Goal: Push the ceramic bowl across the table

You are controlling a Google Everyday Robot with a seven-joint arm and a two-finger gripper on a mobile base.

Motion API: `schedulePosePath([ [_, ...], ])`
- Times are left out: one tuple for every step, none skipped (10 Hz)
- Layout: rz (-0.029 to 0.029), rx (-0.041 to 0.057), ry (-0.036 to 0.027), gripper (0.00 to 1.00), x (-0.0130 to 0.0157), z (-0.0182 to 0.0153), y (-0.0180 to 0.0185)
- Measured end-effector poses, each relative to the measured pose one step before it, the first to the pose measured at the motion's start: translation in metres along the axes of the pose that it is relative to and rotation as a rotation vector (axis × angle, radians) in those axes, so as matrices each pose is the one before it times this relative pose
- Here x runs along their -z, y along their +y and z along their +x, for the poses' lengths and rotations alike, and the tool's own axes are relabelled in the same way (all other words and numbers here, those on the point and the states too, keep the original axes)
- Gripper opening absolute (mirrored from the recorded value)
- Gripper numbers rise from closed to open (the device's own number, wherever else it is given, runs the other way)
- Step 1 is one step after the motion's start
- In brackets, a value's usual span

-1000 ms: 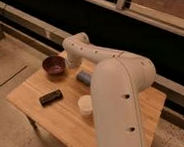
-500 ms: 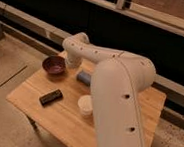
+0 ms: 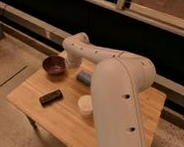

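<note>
Hidden stuff first: the arm (image 3: 118, 91) fills the right half of the view and covers a good part of the table (image 3: 31, 101), including its right-centre area. The arm's lower end runs off the bottom edge. The table's near-right corner is cut off too.

The gripper (image 3: 71, 62) sits at the end of the white wrist, low over the far-left part of the table, just right of the bowl. Its fingers are mostly lost behind the wrist housing, but it's clenched, with nothing seen in it. Can't tell whether it's touching the bowl's rim or only just beside it.

The ceramic bowl (image 3: 54, 65) is upright on the far-left corner area of the table, near the back edge. Its inside reads as uniform dark maroon (glossy, low light), so contents are not discernible.

The white cup (image 3: 85, 105) stands upright mid-table, right against the arm's outline and partly overlapped by it. Its top is pale and I can't make out what's inside.

A blue-grey object (image 3: 84, 77) lies between bowl and arm, its right end hidden by the arm, type unclear. A dark flat bar (image 3: 51, 97) lies near the front-left, apart from the bowl and the cup.
</note>
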Motion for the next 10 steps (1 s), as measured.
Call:
schedulePosePath([
  [-0.01149, 0.03465, -0.02693, 0.00, -0.00015, -0.00928, 0.00546],
  [-0.01300, 0.02627, -0.02391, 0.00, -0.00024, -0.00694, 0.00326],
  [-0.01415, 0.02138, -0.01725, 0.00, -0.00112, -0.00374, 0.00159],
  [-0.01688, 0.01986, -0.01168, 0.00, -0.00222, -0.00156, 0.00164],
  [-0.01717, 0.02237, -0.01147, 0.00, -0.00231, -0.00179, 0.00191],
  [-0.01642, 0.03511, -0.01323, 0.00, -0.00199, -0.00319, 0.00024],
  [-0.00895, 0.02705, -0.00526, 0.00, -0.00133, -0.00188, -0.00104],
  [-0.00858, 0.03801, -0.00364, 0.00, -0.00102, -0.00295, -0.00253],
  [0.00061, 0.04617, 0.00040, 0.00, 0.00130, -0.00486, -0.00540],
  [0.00349, 0.02717, 0.00349, 0.00, 0.00146, -0.00291, -0.00432],
])
